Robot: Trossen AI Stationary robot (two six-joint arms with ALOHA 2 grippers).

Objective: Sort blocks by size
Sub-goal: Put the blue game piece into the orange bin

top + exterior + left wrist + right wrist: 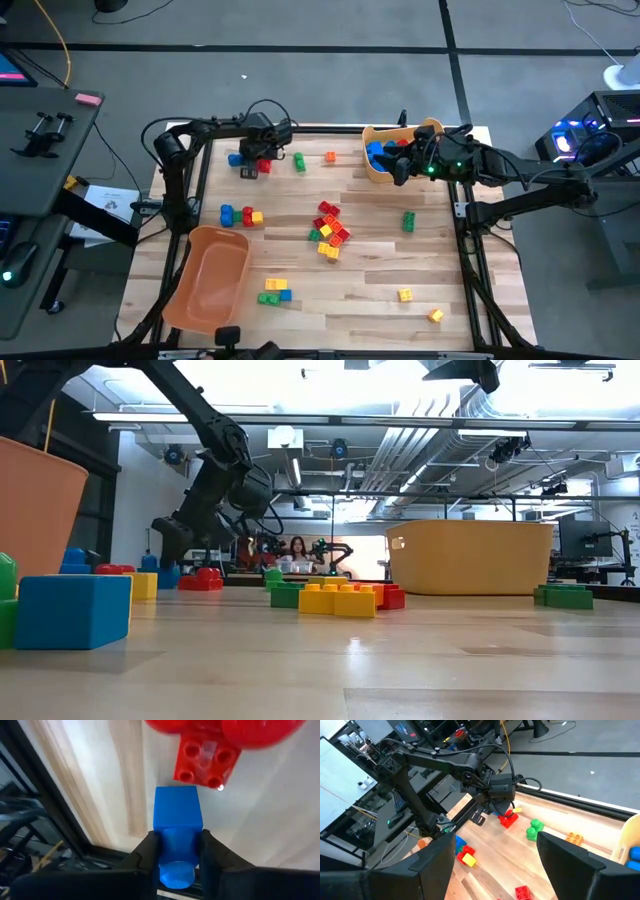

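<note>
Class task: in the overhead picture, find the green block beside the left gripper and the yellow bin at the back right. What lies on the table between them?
In the high view, one small orange block lies between the green block and the yellow bin; otherwise bare wood.

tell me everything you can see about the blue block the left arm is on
The blue block is glossy plastic: a square-edged body with a round stud at one end. It lies on the pale wooden table near its far left corner, pinched at the stud end between the left gripper jaws. A red studded block sits just beyond it, apparently not touching.
</note>
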